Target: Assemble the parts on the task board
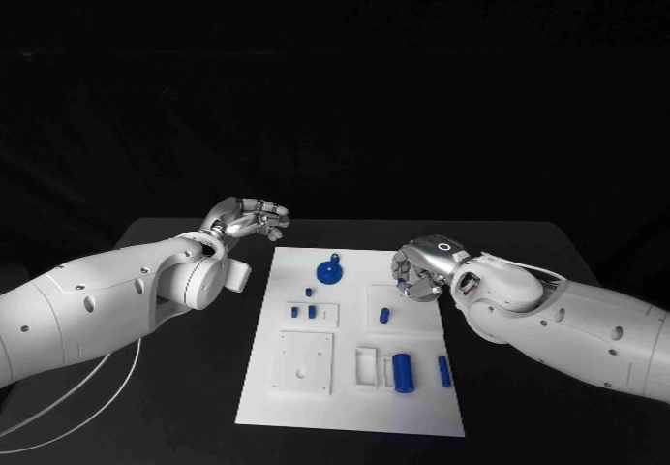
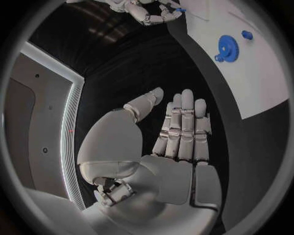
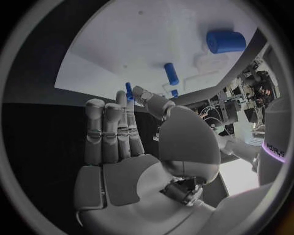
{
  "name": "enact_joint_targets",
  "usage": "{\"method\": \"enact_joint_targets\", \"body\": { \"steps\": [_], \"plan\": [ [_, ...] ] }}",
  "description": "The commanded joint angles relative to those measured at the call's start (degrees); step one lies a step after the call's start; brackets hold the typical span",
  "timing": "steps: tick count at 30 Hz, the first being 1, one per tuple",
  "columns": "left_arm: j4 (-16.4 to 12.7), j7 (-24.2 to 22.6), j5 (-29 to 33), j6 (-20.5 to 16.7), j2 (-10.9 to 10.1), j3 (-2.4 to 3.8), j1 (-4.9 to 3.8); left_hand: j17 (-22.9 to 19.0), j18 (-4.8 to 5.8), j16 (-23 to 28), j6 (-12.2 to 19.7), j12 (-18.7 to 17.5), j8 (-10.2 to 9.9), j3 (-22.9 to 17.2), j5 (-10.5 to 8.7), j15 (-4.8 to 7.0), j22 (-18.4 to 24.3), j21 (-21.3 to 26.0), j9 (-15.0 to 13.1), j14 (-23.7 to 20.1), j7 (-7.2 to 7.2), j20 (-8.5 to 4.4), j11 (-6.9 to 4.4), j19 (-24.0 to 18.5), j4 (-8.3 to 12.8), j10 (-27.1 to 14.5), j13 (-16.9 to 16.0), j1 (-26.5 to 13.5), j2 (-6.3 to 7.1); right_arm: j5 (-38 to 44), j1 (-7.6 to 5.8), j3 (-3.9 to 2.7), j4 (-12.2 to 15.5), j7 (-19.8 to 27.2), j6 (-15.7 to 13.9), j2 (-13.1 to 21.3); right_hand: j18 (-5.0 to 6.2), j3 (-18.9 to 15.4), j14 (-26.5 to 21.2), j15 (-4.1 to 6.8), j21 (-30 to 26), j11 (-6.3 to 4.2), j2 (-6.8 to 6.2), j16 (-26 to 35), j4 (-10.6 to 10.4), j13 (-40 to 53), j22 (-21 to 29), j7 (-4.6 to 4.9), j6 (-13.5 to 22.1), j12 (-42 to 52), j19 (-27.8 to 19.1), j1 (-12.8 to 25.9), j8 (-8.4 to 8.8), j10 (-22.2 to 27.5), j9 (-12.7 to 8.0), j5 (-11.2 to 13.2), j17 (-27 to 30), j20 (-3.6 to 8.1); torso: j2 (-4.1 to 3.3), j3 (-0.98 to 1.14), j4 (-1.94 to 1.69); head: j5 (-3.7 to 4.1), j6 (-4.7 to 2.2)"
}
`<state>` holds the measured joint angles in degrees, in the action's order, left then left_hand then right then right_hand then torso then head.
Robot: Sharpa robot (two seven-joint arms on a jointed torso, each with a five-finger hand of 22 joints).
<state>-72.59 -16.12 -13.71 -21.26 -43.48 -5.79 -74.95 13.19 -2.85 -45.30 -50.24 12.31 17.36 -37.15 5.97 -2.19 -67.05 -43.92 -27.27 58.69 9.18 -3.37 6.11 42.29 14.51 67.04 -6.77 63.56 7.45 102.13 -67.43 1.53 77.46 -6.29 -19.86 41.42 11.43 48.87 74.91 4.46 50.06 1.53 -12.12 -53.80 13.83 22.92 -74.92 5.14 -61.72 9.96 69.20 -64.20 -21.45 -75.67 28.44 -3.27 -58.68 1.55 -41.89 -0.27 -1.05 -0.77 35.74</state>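
The white task board point(image 1: 419, 407) lies in the middle of the table. A blue gear point(image 1: 329, 271) point(image 2: 228, 48) rests near its far edge, with several small blue pegs point(image 1: 313, 312) below it. A large blue cylinder point(image 1: 404, 372) point(image 3: 225, 41) and a slim peg point(image 1: 444, 371) lie near the front right. My left hand point(image 1: 249, 221) point(image 2: 181, 142) hovers off the board's far left corner, fingers partly curled and holding nothing. My right hand point(image 1: 419, 273) point(image 3: 132, 147) point(image 2: 144, 12) is over the board's right edge and pinches a small blue peg point(image 3: 129, 89) point(image 2: 179, 9) between thumb and fingertip.
Raised white holders point(image 1: 305, 363) stand on the board's near half. Black table point(image 1: 182, 387) shows on both sides of the board. A thin white cable point(image 1: 84, 402) trails under my left arm.
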Motion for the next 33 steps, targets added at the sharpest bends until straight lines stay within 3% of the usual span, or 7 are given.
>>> {"method": "enact_joint_targets", "body": {
  "steps": [1, 7, 18, 21, 27, 29, 33],
  "plan": [
    [0.01, -0.55, 0.55, -0.11, 0.1, 0.05, -0.07, 0.08, -0.31, 0.4, 0.37, -0.16, 0.26, 0.18, 0.29, -0.07, -0.06, 0.39, -0.08, 0.39, 0.08, 0.0, 0.05, 0.39, 0.17, 0.31, 0.06, -0.06, -0.42, -5.07, -0.03, -0.75, 1.72, 2.53, -1.86, 0.34, 3.57, 0.52, -0.11, 0.39, 0.19, -0.08, 0.06, -0.21, -0.05, 0.08, -1.33, -0.04, -0.39, -0.01, 0.26, -0.21, -0.22, -0.35, 0.1, 0.26, -0.12, 0.19, 0.04, -0.05, 0.02, -0.39, 0.04],
    [0.05, -0.69, 1.22, -0.11, 0.4, 0.05, -0.07, 0.11, -0.31, 0.44, 0.36, -0.16, 0.27, 0.19, 0.29, -0.07, -0.07, 0.4, -0.08, 0.41, 0.08, 0.0, 0.05, 0.4, 0.19, 0.31, 0.06, -0.05, -0.42, -9.31, -0.03, -0.98, 4.45, 4.13, -3.77, 0.06, 3.57, 0.61, -0.13, 0.37, 0.22, -0.06, 0.17, -0.17, -0.06, 0.09, -1.3, -0.01, -0.32, -0.12, 0.26, -0.25, -0.15, -0.27, 0.12, 0.17, -0.18, 0.25, 0.1, -0.09, 0.05, -0.97, -0.17],
    [0.31, -0.57, 1.54, -0.29, 1.04, 0.05, -0.08, 0.15, -0.3, 0.51, 0.35, -0.15, 0.29, 0.2, 0.28, -0.07, -0.08, 0.43, -0.09, 0.42, 0.07, 0.0, 0.04, 0.39, 0.21, 0.34, 0.06, -0.03, -0.43, -8.26, 0.04, -0.87, 6.29, 4.31, -2.05, -4.63, 3.57, 0.53, -0.12, 0.34, 0.31, -0.02, 0.42, -0.11, 0.12, 0.12, -1.27, 0.05, -0.19, -0.27, 0.26, -0.25, -0.05, -0.22, 0.16, 0.14, -0.28, 0.37, 0.06, -0.26, -0.16, -3.0, 0.04],
    [0.43, -0.51, 1.55, -0.41, 1.36, 0.04, -0.11, 0.18, -0.29, 0.55, 0.34, -0.14, 0.3, 0.19, 0.28, -0.07, -0.09, 0.45, -0.09, 0.42, 0.07, 0.0, 0.04, 0.38, 0.23, 0.34, 0.06, 0.0, -0.43, -4.67, 0.28, -0.25, 7.06, 3.87, -0.77, -5.63, 3.57, 0.48, -0.1, 0.33, 0.34, -0.01, 0.48, -0.1, 0.19, 0.13, -1.27, 0.06, -0.17, -0.31, 0.26, -0.22, -0.03, -0.21, 0.18, 0.15, -0.3, 0.4, 0.04, -0.28, -0.21, -3.93, 0.13],
    [0.6, -0.46, 1.55, -0.53, 1.99, 0.03, -0.34, 0.22, -0.29, 0.61, 0.31, -0.13, 0.32, 0.17, 0.28, -0.07, -0.1, 0.49, -0.1, 0.43, 0.06, 0.0, 0.03, 0.38, 0.26, 0.36, 0.06, 0.06, -0.46, -2.27, 1.21, 1.93, 6.8, 3.39, 0.59, -8.03, 3.57, 0.16, 0.43, 0.39, 1.01, -0.06, 0.69, -0.34, 0.58, 0.25, -1.41, 0.07, -0.15, -0.49, 0.67, -0.18, 0.05, -0.3, 0.32, 0.22, -0.4, 0.69, -0.01, -0.28, -0.09, -5.05, 0.29],
    [0.56, -0.49, 1.55, -0.47, 2.04, 0.03, -0.38, 0.22, -0.29, 0.62, 0.31, -0.13, 0.32, 0.17, 0.28, -0.07, -0.1, 0.49, -0.1, 0.43, 0.06, 0.0, 0.03, 0.38, 0.26, 0.36, 0.06, 0.06, -0.46, -1.66, 2.01, 2.24, 6.74, 3.12, 0.89, -8.84, 3.57, 0.16, 0.43, 0.39, 1.01, -0.06, 0.69, -0.34, 0.58, 0.25, -1.41, 0.07, -0.15, -0.49, 0.67, -0.18, 0.05, -0.3, 0.32, 0.22, -0.4, 0.69, -0.03, -0.36, -0.08, -5.07, 0.26],
    [0.83, -0.48, 1.55, -0.51, 2.21, 0.03, -0.47, 0.25, -0.28, 0.66, 0.29, -0.13, 0.34, 0.16, 0.26, -0.08, -0.1, 0.51, -0.1, 0.44, 0.05, 0.0, 0.02, 0.38, 0.28, 0.38, 0.06, 0.11, -0.47, -0.53, 2.95, 2.94, 6.03, 2.78, 1.22, -10.44, 3.57, 0.11, 0.55, 0.39, 1.21, -0.05, 0.78, -0.39, 0.67, 0.26, -1.42, 0.09, -0.13, -0.58, 0.73, -0.15, 0.08, -0.27, 0.36, 0.23, -0.38, 0.77, -0.07, -0.25, -0.01, -5.03, 0.25]
  ]
}}
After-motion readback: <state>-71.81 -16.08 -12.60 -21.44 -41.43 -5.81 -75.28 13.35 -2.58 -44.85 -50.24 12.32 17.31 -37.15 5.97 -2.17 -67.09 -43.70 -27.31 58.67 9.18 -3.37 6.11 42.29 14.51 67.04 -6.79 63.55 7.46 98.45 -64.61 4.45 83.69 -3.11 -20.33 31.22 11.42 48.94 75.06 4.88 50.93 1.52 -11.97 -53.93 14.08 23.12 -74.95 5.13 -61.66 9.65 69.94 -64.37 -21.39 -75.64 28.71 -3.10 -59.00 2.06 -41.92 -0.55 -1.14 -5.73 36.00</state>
